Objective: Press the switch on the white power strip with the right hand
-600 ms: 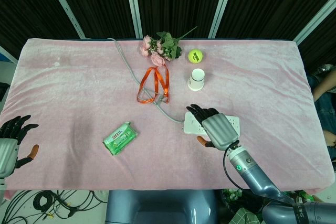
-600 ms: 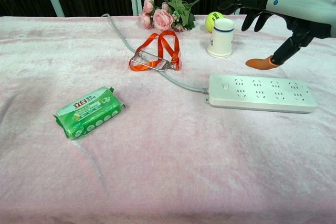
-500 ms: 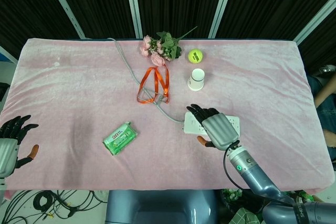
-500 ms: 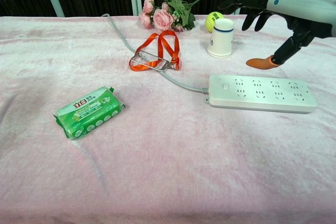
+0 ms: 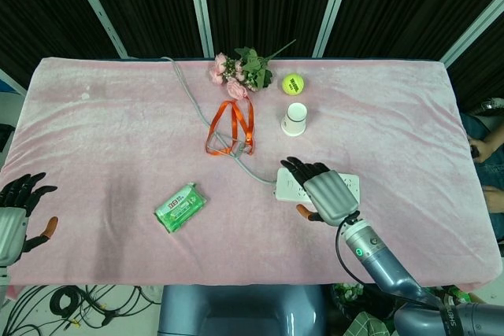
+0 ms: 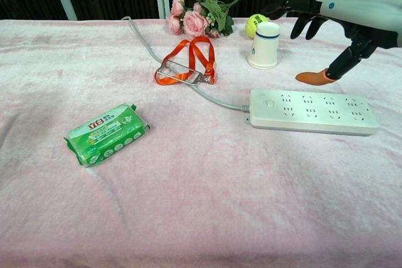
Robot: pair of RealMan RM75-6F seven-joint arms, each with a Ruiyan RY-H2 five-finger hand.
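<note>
- Fingers (image 6: 295, 4) of the right hand (image 5: 323, 194) are dark, spread apart and holding nothing; the orange-tipped thumb (image 6: 314, 78) points down, clear of the strip in the chest view; in the head view the hand covers the middle of the strip.
- White power strip (image 6: 312, 112) lies flat on the cloth, right of centre; its switch (image 6: 269, 102) sits at the left end where the grey cord (image 6: 217, 100) enters, untouched.
- Left hand (image 5: 16, 214) hangs at the table's left front edge, fingers apart, holding nothing.
- Surface: a table under a pink plush cloth (image 5: 118, 131); behind it, dark ribbed panels (image 5: 268, 1) split by pale slanted posts; tangled cables (image 5: 71, 300) on the floor below the front edge.
- Count: one power strip; one white paper cup (image 6: 263, 45) upside down just beyond the strip; one tennis ball (image 5: 293, 83) behind the cup; one bunch of pink artificial roses (image 6: 188, 20) at the far edge; one orange lanyard (image 6: 191, 61) lying over the cord; one green wrapped soap packet (image 6: 107, 133) toward the front left; two hands.
- Against the earlier frames: the right hand has hardly moved; the left hand and every object on the cloth lie as they did.
</note>
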